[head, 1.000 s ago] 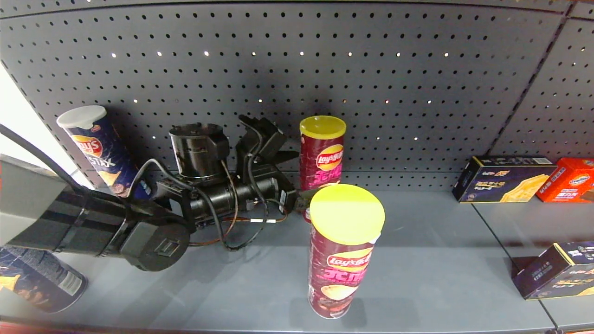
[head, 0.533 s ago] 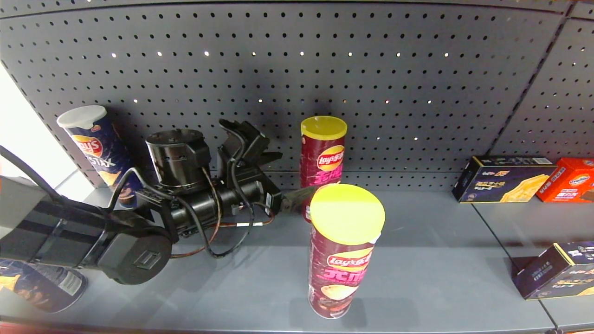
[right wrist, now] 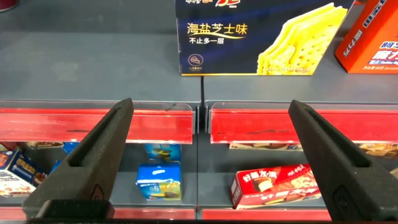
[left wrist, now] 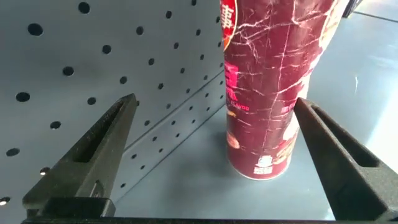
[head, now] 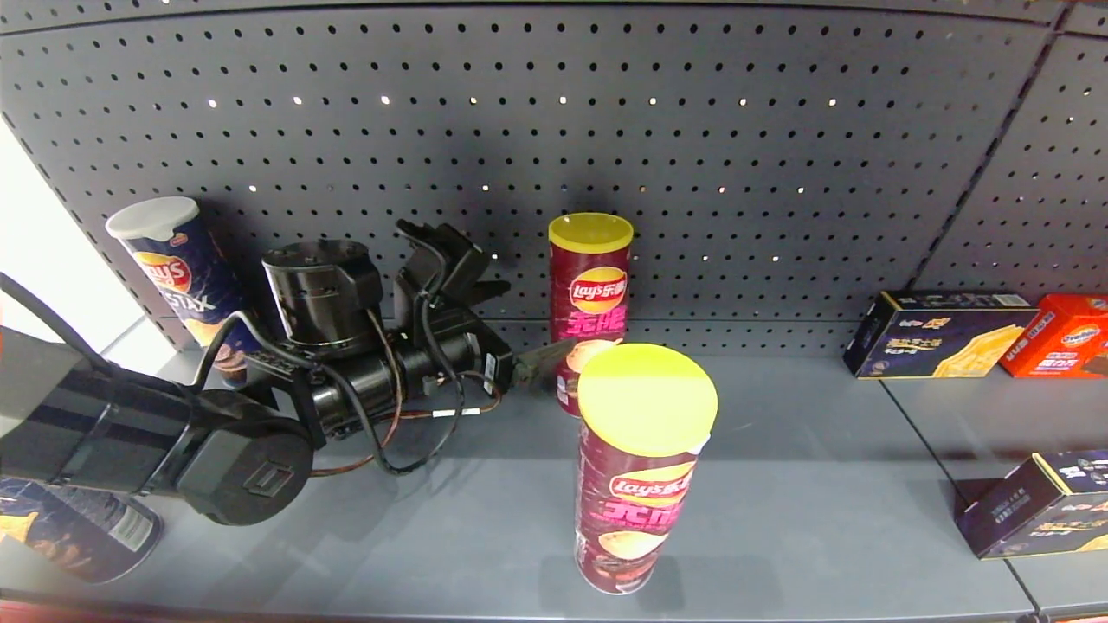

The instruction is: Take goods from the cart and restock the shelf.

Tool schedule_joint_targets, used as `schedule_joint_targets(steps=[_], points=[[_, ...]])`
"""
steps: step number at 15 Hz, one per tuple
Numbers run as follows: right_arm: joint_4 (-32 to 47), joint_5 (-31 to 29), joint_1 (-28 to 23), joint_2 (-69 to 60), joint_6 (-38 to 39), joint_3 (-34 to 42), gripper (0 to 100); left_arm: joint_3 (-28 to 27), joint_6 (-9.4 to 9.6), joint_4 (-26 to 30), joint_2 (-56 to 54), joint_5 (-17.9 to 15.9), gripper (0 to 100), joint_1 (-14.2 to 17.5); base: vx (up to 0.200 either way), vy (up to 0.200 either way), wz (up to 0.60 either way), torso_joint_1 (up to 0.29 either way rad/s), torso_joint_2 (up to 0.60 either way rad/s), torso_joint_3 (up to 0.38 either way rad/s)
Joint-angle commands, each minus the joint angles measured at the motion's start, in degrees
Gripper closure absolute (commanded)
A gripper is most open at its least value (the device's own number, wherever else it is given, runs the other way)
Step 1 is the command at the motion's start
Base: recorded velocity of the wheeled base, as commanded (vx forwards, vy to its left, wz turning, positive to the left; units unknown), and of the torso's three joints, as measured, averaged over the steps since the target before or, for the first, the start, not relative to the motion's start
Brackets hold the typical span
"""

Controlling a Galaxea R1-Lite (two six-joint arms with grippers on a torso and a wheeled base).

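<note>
A maroon chip can point(head: 589, 290) with a yellow lid stands upright on the grey shelf point(head: 822, 484), close to the pegboard. A second maroon can point(head: 642, 472) stands nearer the shelf's front edge. My left gripper point(head: 547, 363) lies low over the shelf just left of the rear can's base. It is open, and the rear can point(left wrist: 273, 87) stands a little beyond its fingertips point(left wrist: 118, 124), with nothing between them. My right gripper point(right wrist: 209, 107) is open and holds nothing, in front of lower shelves with red price rails.
A blue can with a white lid point(head: 177, 272) leans at the back left. Another blue can point(head: 74, 519) stands at the front left. A dark blue box point(head: 939, 333), an orange box point(head: 1060, 333) and another dark box point(head: 1030, 502) stand at the right.
My left arm has drawn back to the left, away from the rear maroon can. The can has shifted slightly left and turned, and now stands free of the fingers.
</note>
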Motion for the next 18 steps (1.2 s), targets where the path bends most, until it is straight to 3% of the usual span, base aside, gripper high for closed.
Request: schedule_joint_targets(steps=[1,5,12,15,18], points=[[0.0,0.0,0.0,0.1,0.0,0.0,0,0.0,0.01,-0.1,0.1,0.0,0,0.1,0.0,0.0,0.0,0.0,0.0,0.0],[0.0,0.0,0.0,0.1,0.0,0.0,0,3.1,-0.08,-0.1,-3.5,0.0,0,0.0,0.0,0.0,0.0,0.0,0.0,0.0],[0.0,0.0,0.0,0.1,0.0,0.0,0,18.3,-0.25,-0.1,-17.9,2.3,0,0.0,0.0,0.0,0.0,0.0,0.0,0.0],[0.0,0.0,0.0,0.1,0.0,0.0,0,26.2,-0.52,-0.1,-26.6,6.1,0,-1.1,0.0,0.0,0.0,0.0,0.0,0.0],[0.0,0.0,0.0,0.1,0.0,0.0,0,34.1,-1.31,0.0,-35.4,10.8,0,-5.1,0.0,0.0,0.0,0.0,0.0,0.0]])
